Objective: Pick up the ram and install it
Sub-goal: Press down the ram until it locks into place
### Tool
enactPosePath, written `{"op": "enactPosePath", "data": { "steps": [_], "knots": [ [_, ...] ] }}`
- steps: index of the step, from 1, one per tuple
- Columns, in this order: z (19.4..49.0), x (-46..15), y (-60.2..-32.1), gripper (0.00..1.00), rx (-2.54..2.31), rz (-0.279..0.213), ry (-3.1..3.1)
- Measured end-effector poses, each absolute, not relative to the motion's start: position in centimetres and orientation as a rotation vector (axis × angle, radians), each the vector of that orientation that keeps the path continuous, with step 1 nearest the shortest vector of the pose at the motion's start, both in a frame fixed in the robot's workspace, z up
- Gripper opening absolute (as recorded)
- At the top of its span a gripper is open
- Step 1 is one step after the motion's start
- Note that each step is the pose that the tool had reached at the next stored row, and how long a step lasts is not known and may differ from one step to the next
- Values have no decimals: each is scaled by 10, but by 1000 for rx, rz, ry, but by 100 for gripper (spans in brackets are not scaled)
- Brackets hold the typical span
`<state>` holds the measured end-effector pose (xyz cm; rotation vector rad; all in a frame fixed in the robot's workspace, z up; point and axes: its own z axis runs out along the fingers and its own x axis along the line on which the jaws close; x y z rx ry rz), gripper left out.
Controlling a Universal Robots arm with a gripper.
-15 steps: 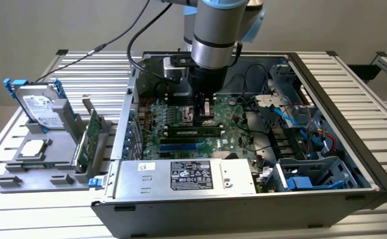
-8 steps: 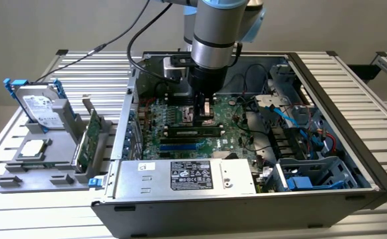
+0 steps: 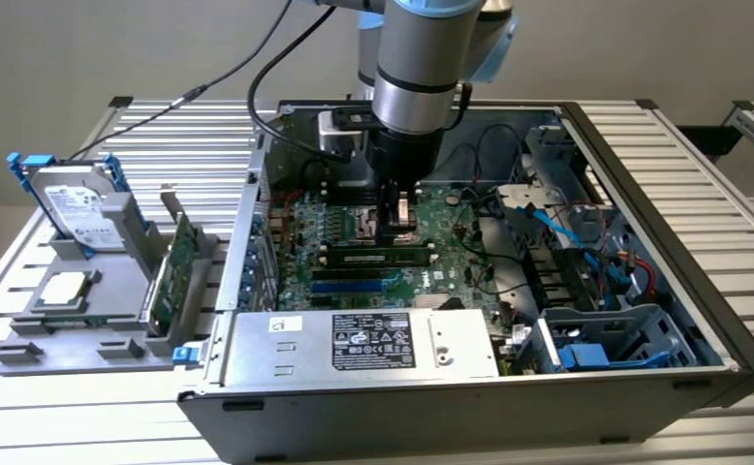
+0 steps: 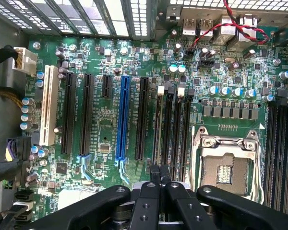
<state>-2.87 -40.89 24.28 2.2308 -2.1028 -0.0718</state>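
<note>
Slatted metal bench carries open PC case [image 3: 726, 349], laid flat so motherboard [image 4: 105, 134] faces up for vertical reach. Gripper [image 4: 158, 175] low over board beside CPU socket [image 4: 225, 163], jaws pressed together, apparently pinching nothing. Ram [image 3: 377, 258] seemingly lies in slot just beside gripper; seating unclear. Spare card [image 3: 176, 271] upright in holder outside case.

My own arm [image 3: 416, 58] hides the motherboard [image 3: 351, 252] behind it and runs off the exterior view at 12 o'clock. My tool [image 4: 158, 175] is cut off in the wrist view. The power supply label [image 3: 374, 341] is too small to read.
</note>
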Motion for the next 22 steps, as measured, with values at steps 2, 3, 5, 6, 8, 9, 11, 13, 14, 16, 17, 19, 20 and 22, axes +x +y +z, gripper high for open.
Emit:
{"op": "enactPosePath", "data": {
  "steps": [2,3,5,6,8,9,11,13,14,16,17,19,20,22],
  "knots": [
    [243,-29,-409,11,2231,-72,-2103],
    [243,-29,-409,11,2231,-72,-2103],
    [240,-29,-409,11,2231,-72,-2103],
    [238,-29,-409,11,2231,-72,-2103],
    [234,-29,-409,11,2231,-72,-2103],
    [232,-29,-409,11,2231,-72,-2103],
    [229,-29,-409,11,2231,-71,-2103],
    [226,-29,-409,11,2230,-71,-2102],
    [224,-29,-408,11,2230,-71,-2102],
    [221,-29,-408,11,2229,-70,-2102],
    [223,-29,-408,11,2229,-69,-2101],
    [229,-29,-407,11,2233,-73,-2105],
    [234,-29,-407,11,2232,-72,-2104],
    [243,-29,-408,11,2231,-71,-2103]
  ]
}}
